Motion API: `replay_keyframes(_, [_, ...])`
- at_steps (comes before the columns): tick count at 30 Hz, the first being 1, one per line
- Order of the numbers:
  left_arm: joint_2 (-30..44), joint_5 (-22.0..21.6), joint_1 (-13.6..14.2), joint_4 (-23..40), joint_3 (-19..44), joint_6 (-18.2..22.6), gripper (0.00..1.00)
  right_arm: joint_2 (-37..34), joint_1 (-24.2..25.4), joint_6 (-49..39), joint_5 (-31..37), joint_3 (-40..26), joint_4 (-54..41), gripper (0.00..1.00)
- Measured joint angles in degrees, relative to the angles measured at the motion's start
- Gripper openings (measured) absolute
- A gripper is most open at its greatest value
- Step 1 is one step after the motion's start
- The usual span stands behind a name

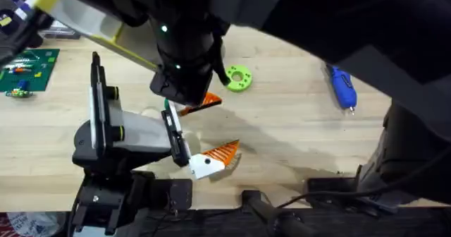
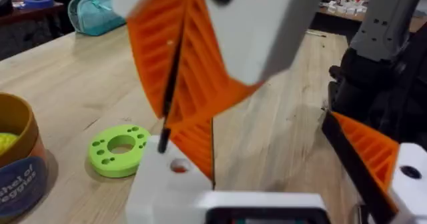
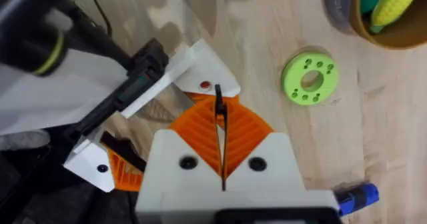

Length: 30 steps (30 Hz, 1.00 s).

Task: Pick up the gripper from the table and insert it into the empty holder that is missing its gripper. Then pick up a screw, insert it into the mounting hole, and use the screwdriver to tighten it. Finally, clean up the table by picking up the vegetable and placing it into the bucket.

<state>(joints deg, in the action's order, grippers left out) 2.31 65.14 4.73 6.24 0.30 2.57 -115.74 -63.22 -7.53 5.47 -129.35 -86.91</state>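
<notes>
The right gripper [image 3: 220,127] has its jaws clamped on a thin black screw [image 2: 171,77], held upright, judging by the pose so that the tip can drop into the reddish mounting hole [image 3: 204,85]. That hole is in the white base of the gripper [image 3: 200,67], which sits in the holder on the left gripper [image 2: 270,131]; its jaws stand wide apart, probably to keep the mount steady and exposed. The screwdriver [image 1: 343,87] lies on the desk [image 1: 282,124] at about 2 o'clock in the overhead view, within the right arm's reach for tightening.
</notes>
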Motion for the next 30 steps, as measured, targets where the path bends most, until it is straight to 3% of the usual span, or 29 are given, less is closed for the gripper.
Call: replay_keyframes(30, [0.0, 0.0, 0.0, 0.0, 0.0, 0.0, 0.99, 0.0, -2.2, 0.0, 0.9, -1.4, -1.4, 0.012])
